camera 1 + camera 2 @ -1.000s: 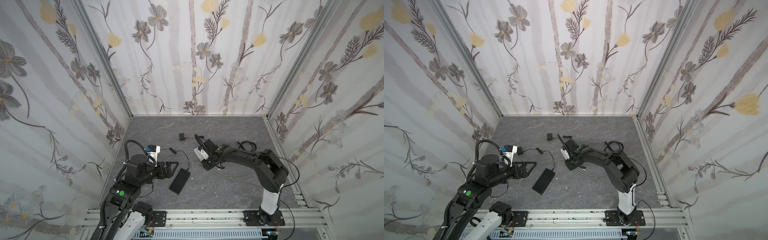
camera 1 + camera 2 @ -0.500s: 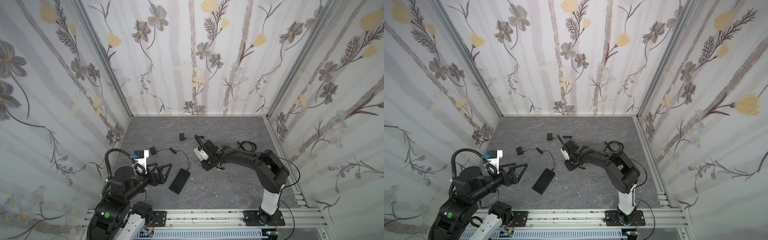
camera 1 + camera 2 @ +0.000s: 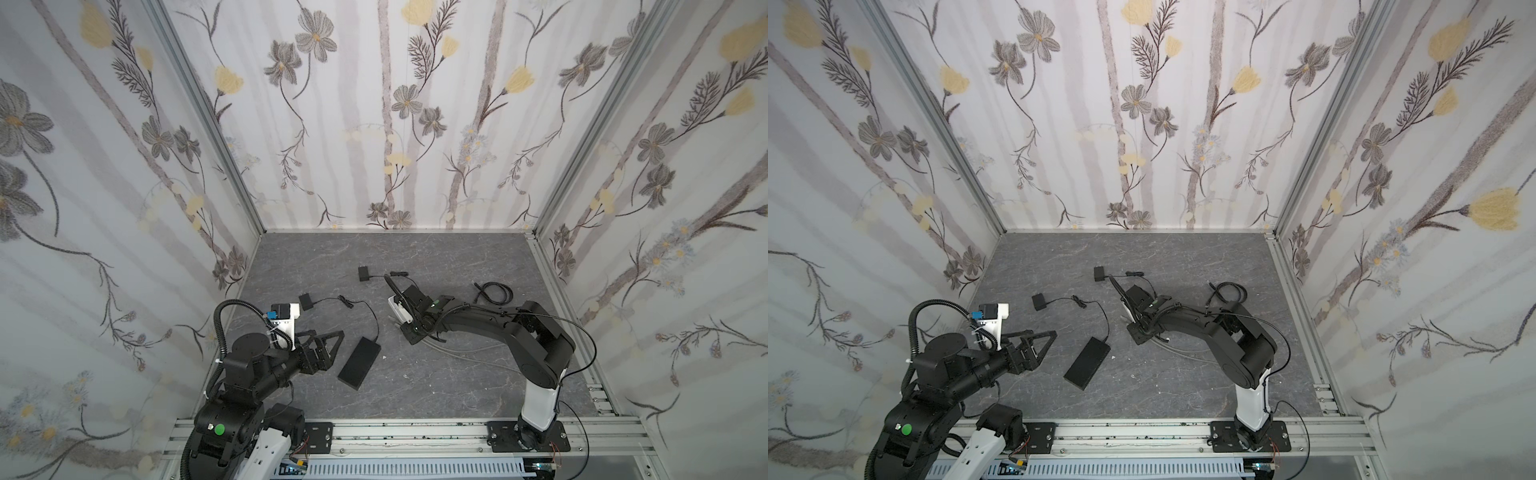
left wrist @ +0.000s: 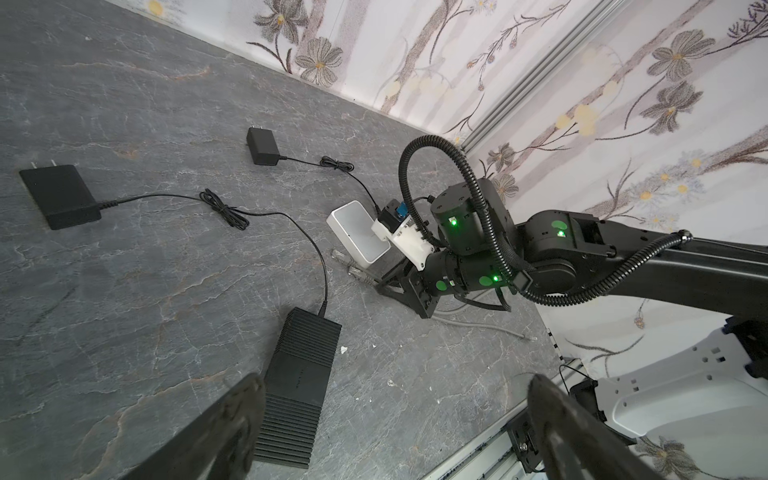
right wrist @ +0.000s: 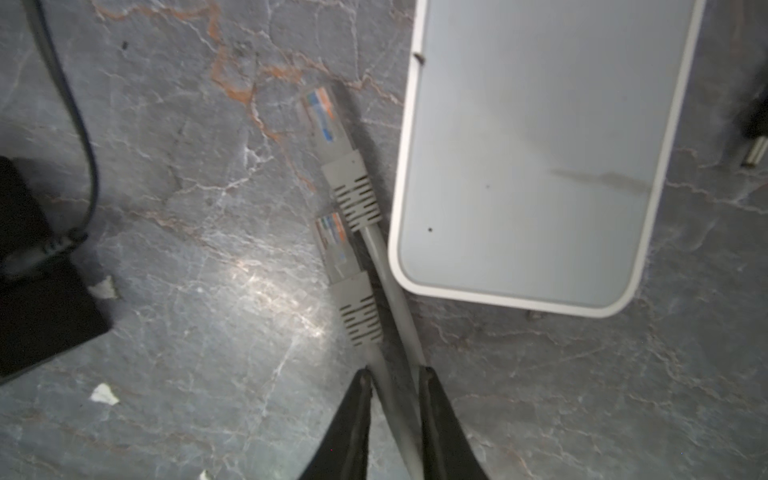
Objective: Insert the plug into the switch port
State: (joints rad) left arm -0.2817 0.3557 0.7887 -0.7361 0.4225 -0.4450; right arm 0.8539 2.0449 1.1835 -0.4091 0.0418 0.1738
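- The right gripper (image 5: 392, 374) is low over the middle of the grey marbled desk (image 3: 436, 395). Its two black fingers (image 5: 355, 424) are set close together and clamped on a pair of grey Ethernet cables (image 5: 395, 332) running side by side between them.
- Each cable ends in a plug with a grey ribbed boot. The near clear plastic plug (image 5: 336, 245) and the far clear plastic plug (image 5: 328, 120) lie flat on the desk just ahead of the fingertips, one staggered behind the other.
- Both plugs lie just beside a long edge of the white rounded-corner plastic switch (image 5: 532, 166), which lies flat near the middle of the desk. Its ports cannot be seen.
- A black barrel connector (image 5: 754, 151) lies on the desk just beside the far side of the white switch.
- The black ribbed flat switch (image 3: 359, 363) lies toward the front edge, left of the middle. A thin black lead (image 3: 374, 316) runs from its rear end to a black wall adapter (image 3: 306, 301) near the left edge.
- A second black wall adapter (image 3: 364, 274) lies farther toward the back edge.
- The left gripper (image 4: 395, 382) is by the front left corner, near the black switch, with its fingers spread wide apart.
- A coiled black cable (image 3: 494, 291) lies near the right edge.
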